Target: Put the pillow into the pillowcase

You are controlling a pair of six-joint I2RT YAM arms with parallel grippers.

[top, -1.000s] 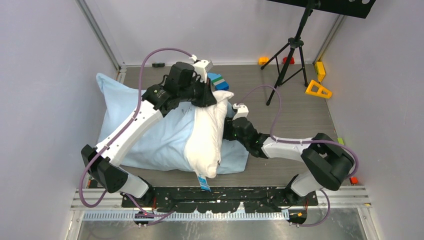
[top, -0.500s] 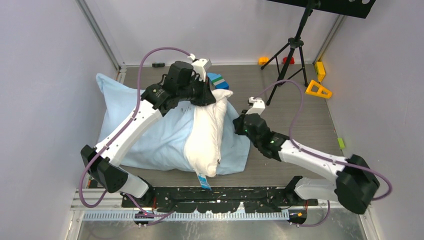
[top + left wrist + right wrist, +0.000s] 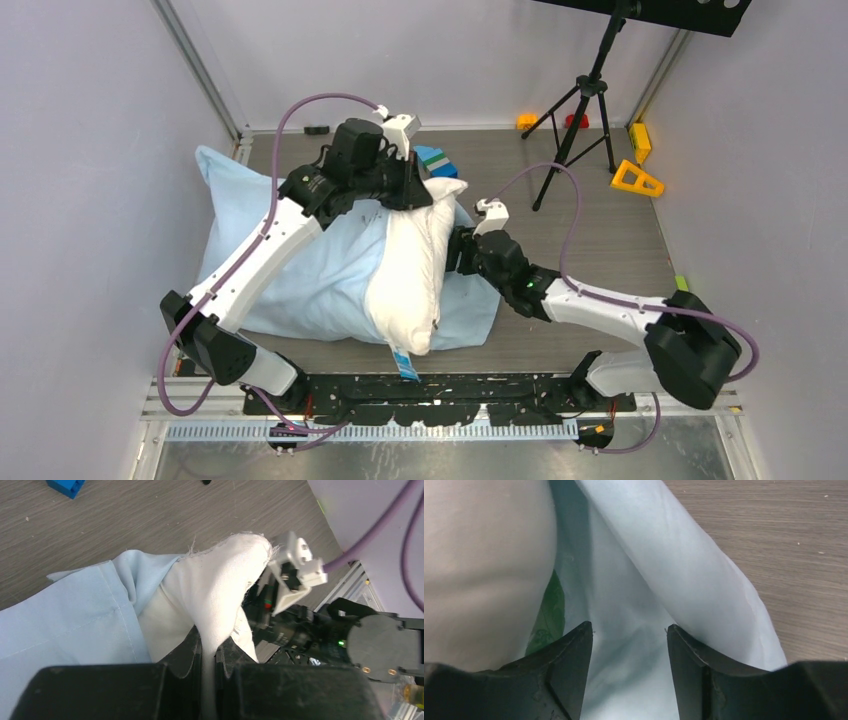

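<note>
— White, plump rectangular fabric pillow (image 3: 410, 280): which way from the hands?
— Long axis near-to-far, on the limp light-blue cloth pillowcase (image 3: 290, 280). Its far corner is pinched by the left gripper (image 3: 207, 655); the right gripper (image 3: 629, 627), jaws apart, is nearer the case's loose right edge.

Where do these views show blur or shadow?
Top external: evenly lit, sharp. Left wrist: the pillow shows crisp weave; the left end effector is dark, blurred. Right wrist: shadow between pillow and pillowcase; right end effector nearly black.
</note>
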